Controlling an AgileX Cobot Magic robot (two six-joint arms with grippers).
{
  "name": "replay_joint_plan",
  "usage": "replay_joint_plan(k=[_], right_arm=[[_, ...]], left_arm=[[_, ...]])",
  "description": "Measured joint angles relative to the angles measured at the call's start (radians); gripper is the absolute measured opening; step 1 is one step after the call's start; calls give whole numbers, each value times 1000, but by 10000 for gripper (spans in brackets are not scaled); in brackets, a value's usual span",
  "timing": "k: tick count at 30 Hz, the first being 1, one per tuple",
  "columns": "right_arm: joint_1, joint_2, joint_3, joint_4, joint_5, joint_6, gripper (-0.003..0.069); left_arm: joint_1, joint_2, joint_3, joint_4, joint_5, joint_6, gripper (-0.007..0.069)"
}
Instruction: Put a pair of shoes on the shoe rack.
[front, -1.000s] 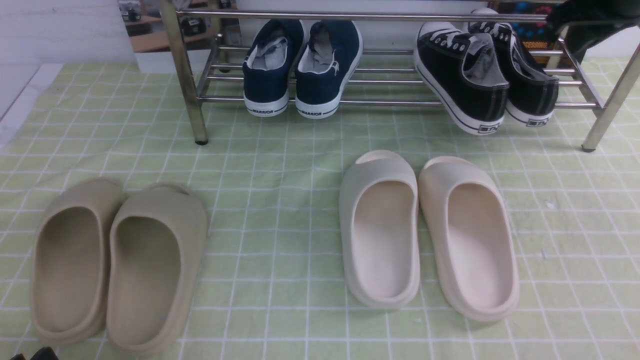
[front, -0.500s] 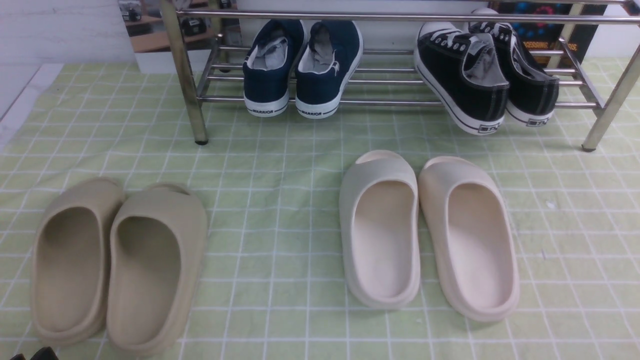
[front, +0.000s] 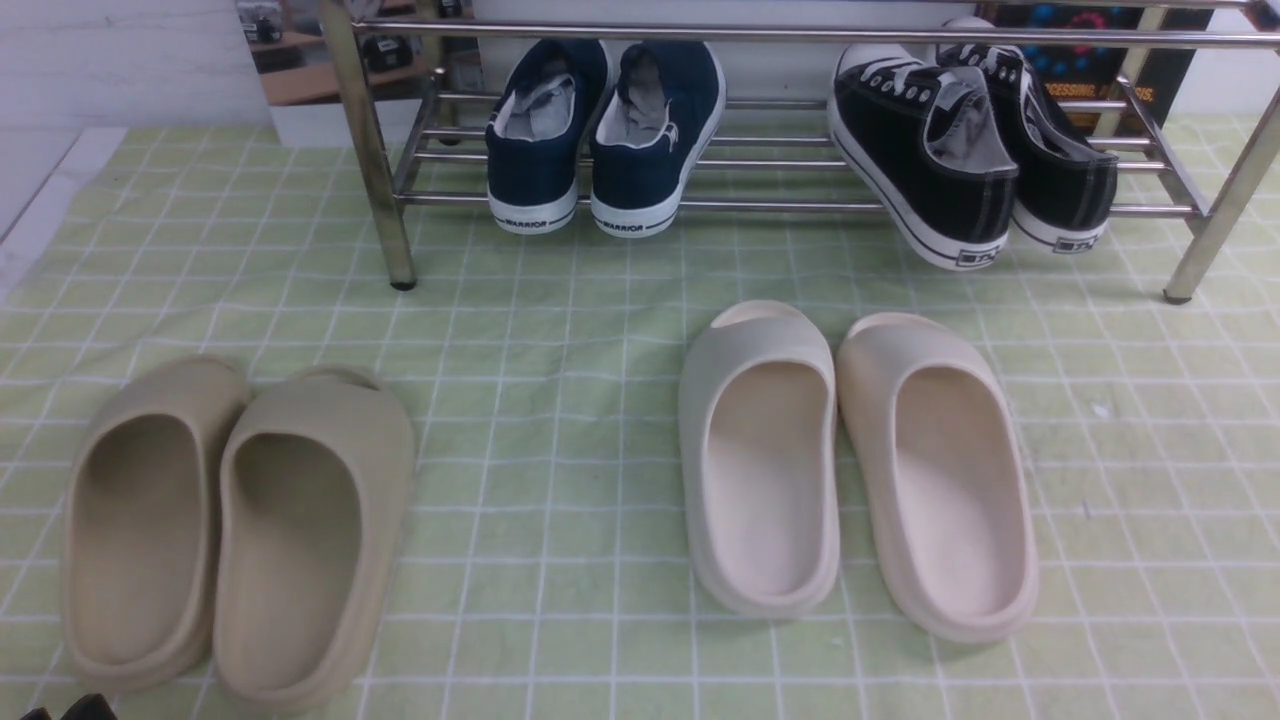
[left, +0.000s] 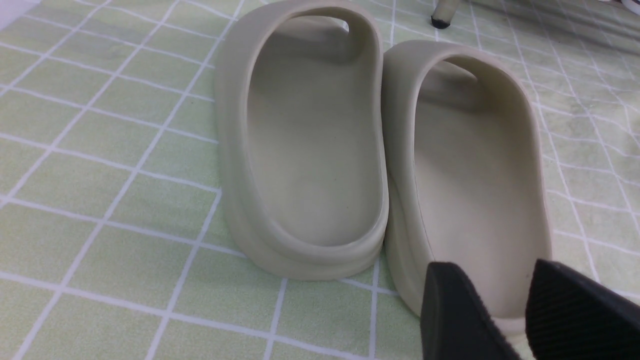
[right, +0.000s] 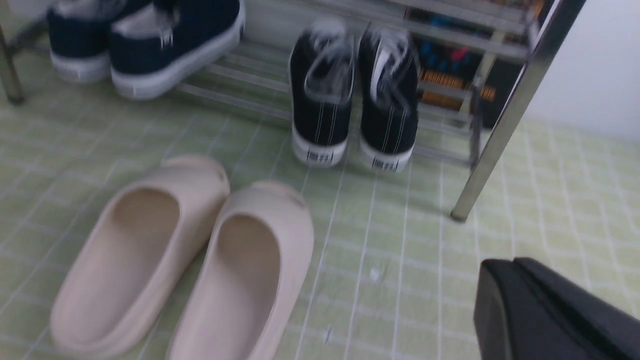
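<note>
The pair of shoes is sitting at the right end of the shoe rack, on its lower shelf, heels overhanging. The right fingers are hanging clenched and empty in front of the rack. The left fingers are standing parted and empty, well apart from it. Placement is looking complete, so the next move is calling only for a clear retreat.

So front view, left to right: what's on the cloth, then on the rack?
Cloth: tan slides → cream slides. Rack: navy sneakers → black sneakers.
</note>
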Motion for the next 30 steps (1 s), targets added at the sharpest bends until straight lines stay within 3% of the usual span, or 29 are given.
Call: replay_joint_plan(k=[9, 15, 21, 26, 30], right_arm=[[0, -341, 28, -13, -15, 0, 4], [0, -355, 46, -66, -27, 0, 4], [0, -356, 261, -92, -204, 5, 4], [0, -352, 532, -165, -367, 138, 4], [-1, -350, 693, -236, -402, 298, 4]], left_arm=[[0, 0, 0, 0, 0, 0, 239], [0, 0, 0, 0, 0, 0, 239], [0, 0, 0, 0, 0, 0, 239], [0, 0, 0, 0, 0, 0, 239], [0, 0, 0, 0, 0, 0, 239]])
